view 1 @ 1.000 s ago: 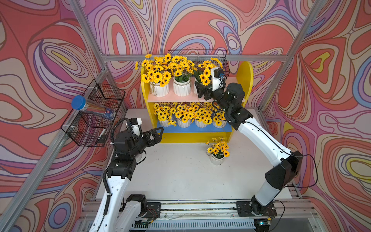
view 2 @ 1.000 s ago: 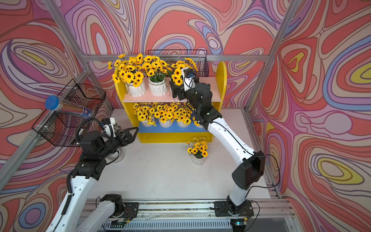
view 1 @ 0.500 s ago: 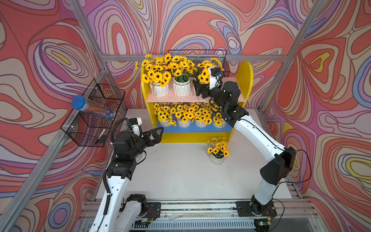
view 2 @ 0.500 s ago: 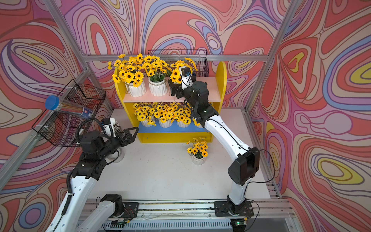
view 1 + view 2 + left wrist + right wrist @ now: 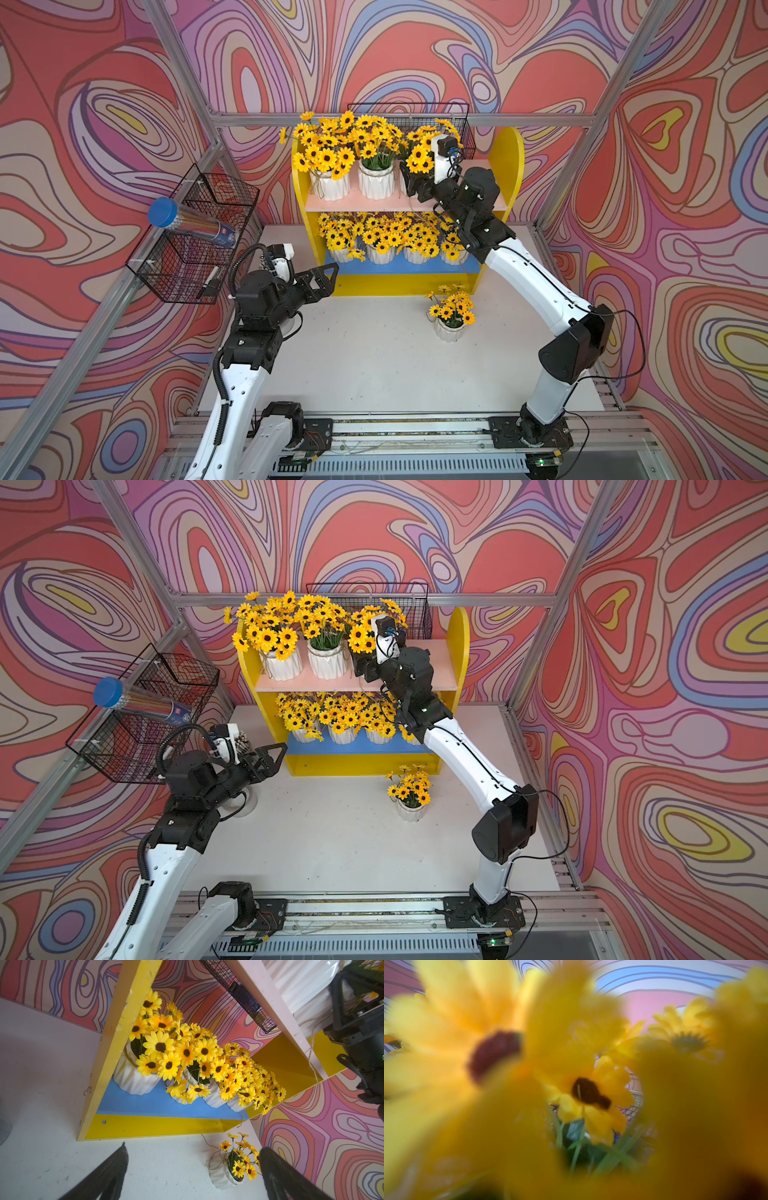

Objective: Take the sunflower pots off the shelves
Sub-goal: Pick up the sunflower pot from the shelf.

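The small white ribbed pot of yellow artificial sunflowers (image 5: 419,160) at the open end of the pale pink upper board (image 5: 357,203) is the one in hand. The right claw (image 5: 409,183) is set in at pot height under its blooms, which fill the right wrist view with a yellow blur. That low, side-on reach looks chosen to take the pot by its body, not by its soft flowers. The claw hides the pot's wall, so I cannot tell whether its jaws stand clear of the pot or have closed on it.

The left claw (image 5: 193,1147) hangs over the white bench (image 5: 374,353) before the small yellow shelves (image 5: 509,166). Its jaws are spread wide and hold nothing, and it probably waits facing the blue lower board (image 5: 395,268).

There are eight sunflower pots in all:
- Three are on the upper board.
- Four stand in a tight row on the lower board.
- A lone pot (image 5: 449,328) stands upright on the bench near the shelves' foot, already off.

Seven seem left to do.

Further out are two black wire baskets (image 5: 195,241). One is at the side, with one blue-capped clear tube (image 5: 191,224) lying across it, and the other is behind the shelves. One clear cup of pencils (image 5: 242,744) stands beside the left arm.
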Controlling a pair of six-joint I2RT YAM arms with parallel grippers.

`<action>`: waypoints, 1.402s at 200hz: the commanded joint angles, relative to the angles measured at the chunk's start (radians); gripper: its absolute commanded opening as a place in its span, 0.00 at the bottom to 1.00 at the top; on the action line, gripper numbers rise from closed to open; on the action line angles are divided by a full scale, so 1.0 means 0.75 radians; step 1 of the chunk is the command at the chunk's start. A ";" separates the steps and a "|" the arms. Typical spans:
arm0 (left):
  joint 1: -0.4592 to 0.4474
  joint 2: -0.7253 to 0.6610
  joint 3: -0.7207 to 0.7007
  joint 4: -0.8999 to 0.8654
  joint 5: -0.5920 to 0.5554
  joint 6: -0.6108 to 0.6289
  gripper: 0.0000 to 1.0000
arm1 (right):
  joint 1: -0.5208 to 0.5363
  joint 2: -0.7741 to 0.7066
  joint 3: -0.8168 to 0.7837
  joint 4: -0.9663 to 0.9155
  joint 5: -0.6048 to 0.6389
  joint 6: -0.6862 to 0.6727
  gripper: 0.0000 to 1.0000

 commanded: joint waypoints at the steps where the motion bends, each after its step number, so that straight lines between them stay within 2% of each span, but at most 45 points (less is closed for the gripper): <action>1: 0.011 -0.019 0.012 0.014 0.009 0.014 1.00 | -0.007 0.004 -0.003 -0.079 -0.019 -0.038 0.42; 14: 0.010 -0.015 0.013 0.016 0.010 0.011 1.00 | -0.005 0.002 0.009 -0.097 -0.024 -0.048 0.36; 51: 0.009 -0.015 0.015 0.018 0.011 0.011 1.00 | -0.006 -0.006 0.043 -0.151 -0.032 -0.059 0.05; 60: 0.010 -0.016 0.015 0.015 0.011 0.012 1.00 | -0.006 -0.009 0.050 -0.160 -0.030 -0.062 0.00; 173: 0.010 -0.019 0.010 0.026 0.014 0.004 1.00 | -0.006 -0.109 0.020 -0.134 0.026 -0.076 0.00; 280: 0.010 -0.021 0.009 0.031 0.010 0.001 1.00 | -0.005 0.009 0.258 -0.236 0.016 -0.061 0.00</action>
